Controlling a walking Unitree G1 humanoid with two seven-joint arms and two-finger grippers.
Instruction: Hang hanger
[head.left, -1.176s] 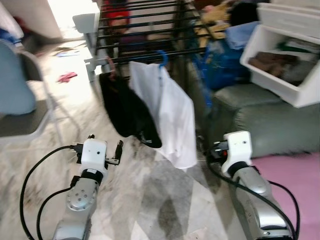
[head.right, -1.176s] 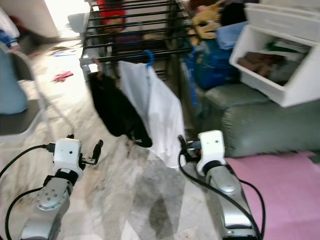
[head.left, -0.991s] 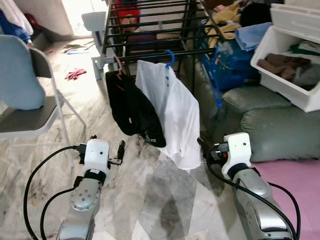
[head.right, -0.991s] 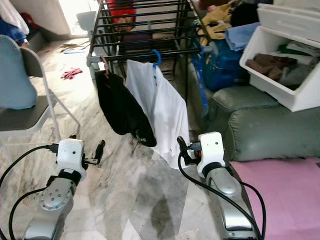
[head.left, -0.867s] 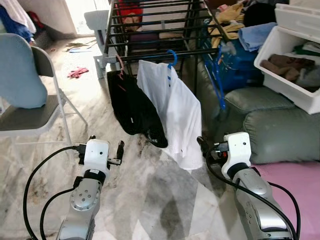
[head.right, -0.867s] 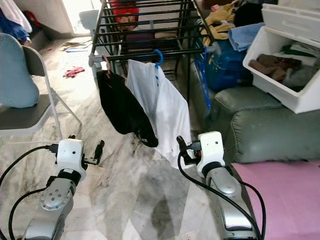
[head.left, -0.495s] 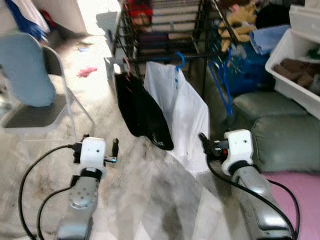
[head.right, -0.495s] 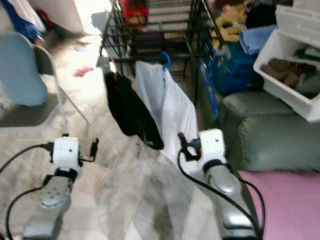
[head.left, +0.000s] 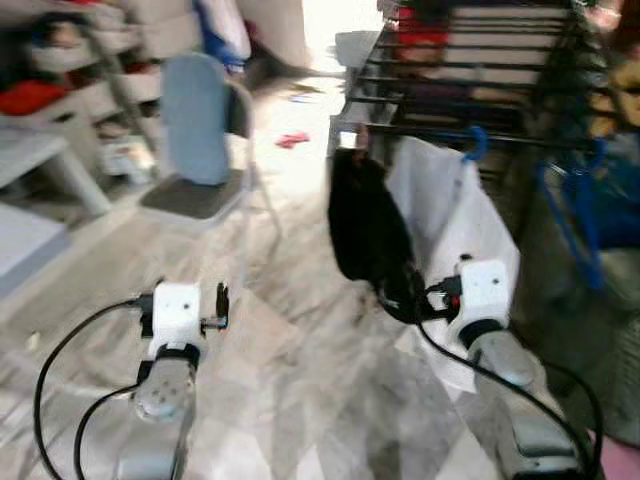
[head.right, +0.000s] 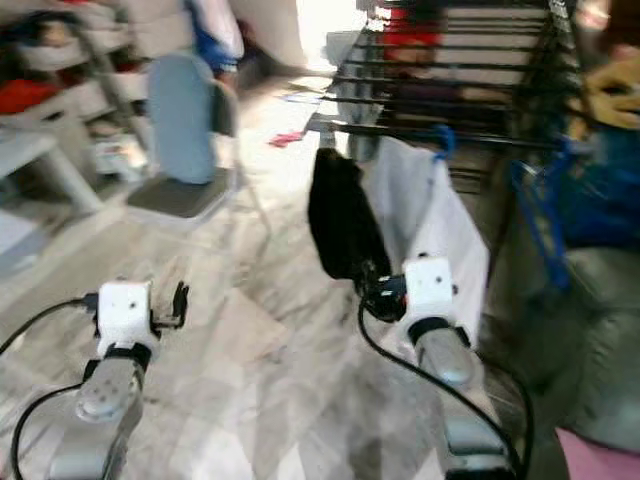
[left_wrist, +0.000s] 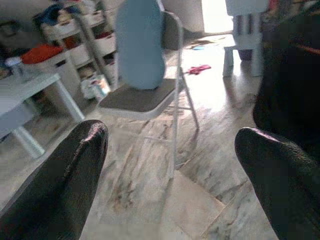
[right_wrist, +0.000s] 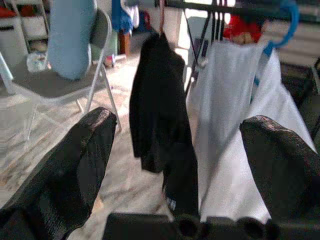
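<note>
Both grippers hold nothing, fingers spread: left gripper lower left, right gripper centre right, close before the black garment. The blue hanger carries a white shirt on the drying rack, upper right. Since 0.5 s ago the view has swung left; the grey chair now stands upper centre-left.

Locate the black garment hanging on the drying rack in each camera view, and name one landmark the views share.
Left eye view: black garment, right of centre.
Right eye view, near centre.
Left wrist view: dark mass at the edge.
Right wrist view, centre, between the fingers.
Shared landmark: the folding chair with a blue back.
</note>
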